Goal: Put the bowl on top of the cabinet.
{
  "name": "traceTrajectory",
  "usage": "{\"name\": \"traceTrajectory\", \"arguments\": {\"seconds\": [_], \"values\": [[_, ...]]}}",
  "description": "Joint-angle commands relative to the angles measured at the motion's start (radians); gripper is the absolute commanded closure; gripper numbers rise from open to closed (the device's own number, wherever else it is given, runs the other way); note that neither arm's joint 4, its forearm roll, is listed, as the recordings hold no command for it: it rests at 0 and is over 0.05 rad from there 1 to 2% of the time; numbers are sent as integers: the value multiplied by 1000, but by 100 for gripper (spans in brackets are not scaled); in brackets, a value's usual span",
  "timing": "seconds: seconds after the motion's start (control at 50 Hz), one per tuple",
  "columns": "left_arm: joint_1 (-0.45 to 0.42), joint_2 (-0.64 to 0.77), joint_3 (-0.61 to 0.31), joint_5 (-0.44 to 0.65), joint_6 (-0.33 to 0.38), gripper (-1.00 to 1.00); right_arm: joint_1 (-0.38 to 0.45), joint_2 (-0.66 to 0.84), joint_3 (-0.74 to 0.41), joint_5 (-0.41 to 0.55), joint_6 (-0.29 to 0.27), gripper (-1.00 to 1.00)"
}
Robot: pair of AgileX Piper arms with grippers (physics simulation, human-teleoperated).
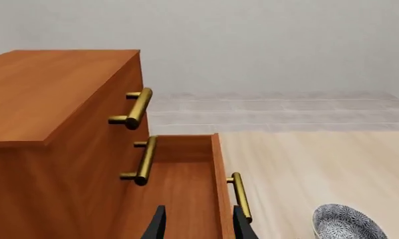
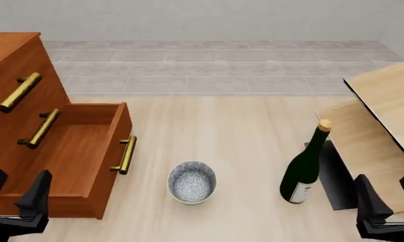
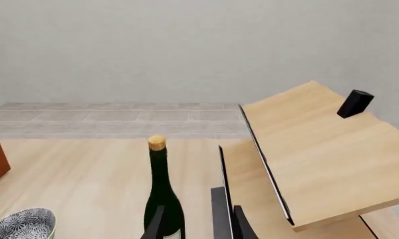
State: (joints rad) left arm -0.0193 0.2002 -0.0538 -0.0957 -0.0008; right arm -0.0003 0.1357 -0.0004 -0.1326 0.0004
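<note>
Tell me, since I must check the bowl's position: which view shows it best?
The front view: the whole bowl sits between cabinet and wine bottle. Both wrist views cut it at the frame's edge.

Bowl (image 2: 192, 182) between cabinet (image 2: 47, 146) and bottle (image 2: 304, 166)

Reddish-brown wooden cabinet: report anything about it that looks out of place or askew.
The reddish-brown wooden cabinet has its lowest drawer pulled well out and left open, its brass bar handle jutting toward the small speckled bowl. The two drawers above sit flush. Nothing looks spilled or damaged; the cabinet's top is bare in the left wrist view.
</note>
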Motion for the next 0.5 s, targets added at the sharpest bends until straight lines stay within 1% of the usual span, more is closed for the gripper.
{"name": "traceTrajectory", "arguments": {"seconds": [0.02,0.04,0.08,0.1,0.16,0.18,0.24,0.3,0.34,0.36,0.42,0.46,0.5], "values": [[-83,85,-89,67,-10,-100,-1,87,0,-86,0,-100],[-82,109,-97,72,1,-100,-1,87,0,-86,0,-100],[-131,72,-121,123,-10,-100,0,76,0,-75,1,-100],[-142,81,-130,134,-11,-100,0,63,0,-62,0,-100],[-163,76,-142,155,-10,-100,0,61,0,-60,0,-100],[-183,87,-162,180,-11,-100,0,60,0,-59,1,-100],[-200,101,-171,192,-21,-100,0,60,0,-59,0,-100],[-241,93,-188,227,1,-100,0,61,0,-60,1,-100],[-243,91,-193,233,-1,-100,0,61,0,-60,1,-100],[-253,111,-198,238,14,-100,-1,60,0,-59,0,-100],[-270,111,-214,257,-3,-100,0,60,0,-59,1,-100],[-287,99,-223,267,13,-100,0,61,0,-60,0,-100],[-286,108,-228,269,9,-100,0,60,0,-59,0,-100]]}}
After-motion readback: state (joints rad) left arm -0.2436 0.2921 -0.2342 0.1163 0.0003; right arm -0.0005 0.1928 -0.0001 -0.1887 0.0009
